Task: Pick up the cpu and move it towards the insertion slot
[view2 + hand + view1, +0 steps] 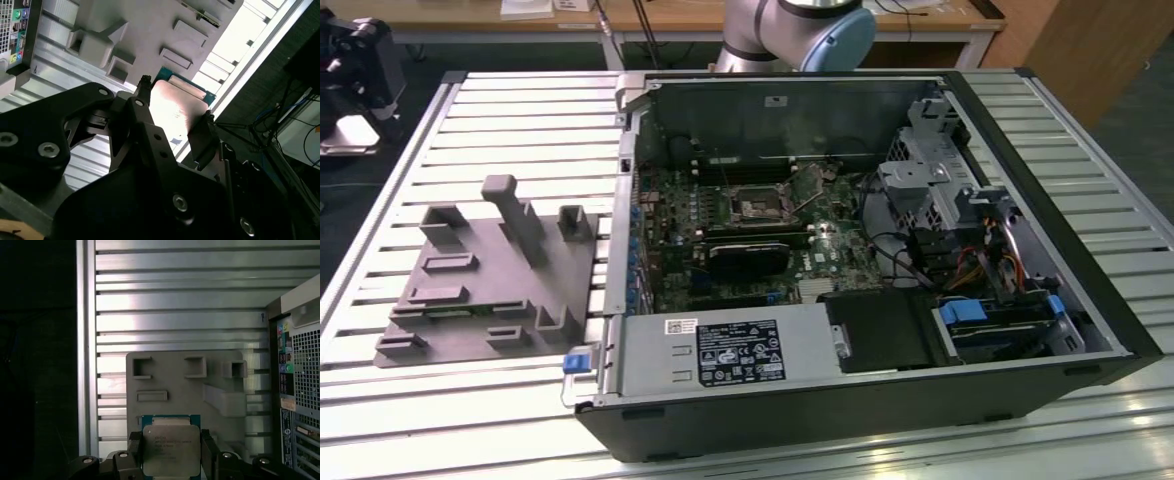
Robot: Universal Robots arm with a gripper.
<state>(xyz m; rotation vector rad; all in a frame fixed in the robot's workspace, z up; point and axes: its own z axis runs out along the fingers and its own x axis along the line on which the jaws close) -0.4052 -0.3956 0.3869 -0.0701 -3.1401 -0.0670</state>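
Observation:
In both wrist views my gripper [170,454] [174,114] is shut on the cpu [169,442] [176,102], a flat square chip with a silver-grey top and a green rim. One black finger [135,450] presses each opposite edge. The chip hangs above the grey plastic fixture [185,385] [135,25], clear of its pockets. In the exterior view the insertion slot [758,205], a small square socket with a metal frame, sits on the motherboard inside the open computer case [1041,350]. The fixture [480,270] lies to the exterior view's left of the case.
The ribbed metal table [520,110] carries the fixture and the case. My arm's base [801,30] stands behind the case. A long black card [747,255] lies just in front of the socket. The case's rear port panel [292,390] rises beside the fixture.

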